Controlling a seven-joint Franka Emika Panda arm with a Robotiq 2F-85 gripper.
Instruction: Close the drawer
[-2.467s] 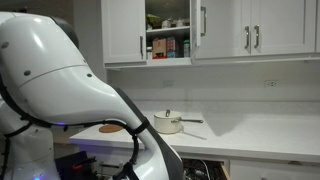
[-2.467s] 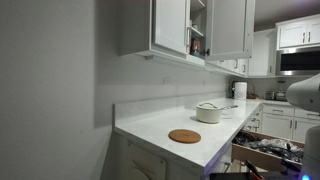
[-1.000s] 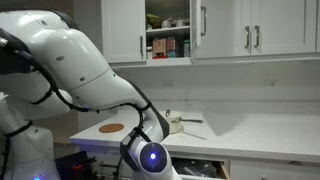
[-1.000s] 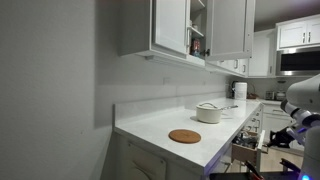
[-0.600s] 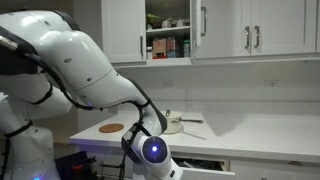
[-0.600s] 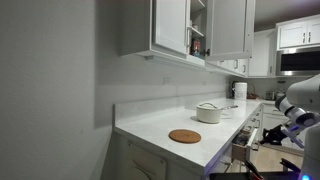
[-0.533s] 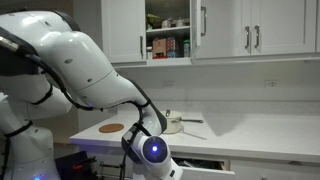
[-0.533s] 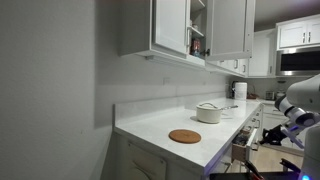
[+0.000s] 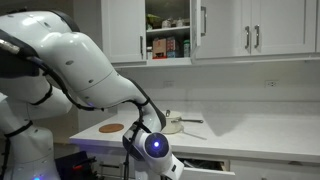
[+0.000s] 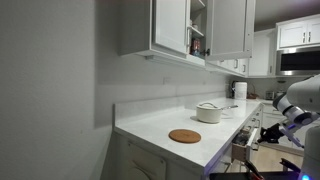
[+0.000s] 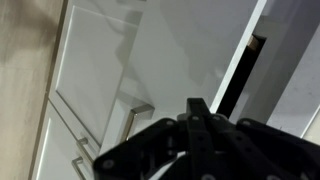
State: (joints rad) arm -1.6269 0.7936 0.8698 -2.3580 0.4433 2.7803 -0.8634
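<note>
The drawer (image 9: 207, 167) sits under the counter with its white front only a little way out, leaving a dark gap above it. It also shows at the right edge of an exterior view (image 10: 247, 151). In the wrist view its flat white front (image 11: 185, 45) fills the frame, with a dark slit (image 11: 243, 78) beside it and a silver bar handle (image 11: 134, 116) at lower left. My gripper (image 11: 198, 108) points at this front with its black fingers together and nothing between them. Whether the fingertips touch the front cannot be told.
A white countertop (image 9: 250, 135) carries a white pot (image 9: 170, 124) and a round wooden trivet (image 10: 184, 136). An upper cupboard (image 9: 167, 40) stands open with jars inside. My bulky arm (image 9: 80, 70) fills the left side of an exterior view.
The drawer stood wide open with its contents showing; now it is nearly shut. My arm has swung in toward the cabinets. My gripper has moved a little in the last half second.
</note>
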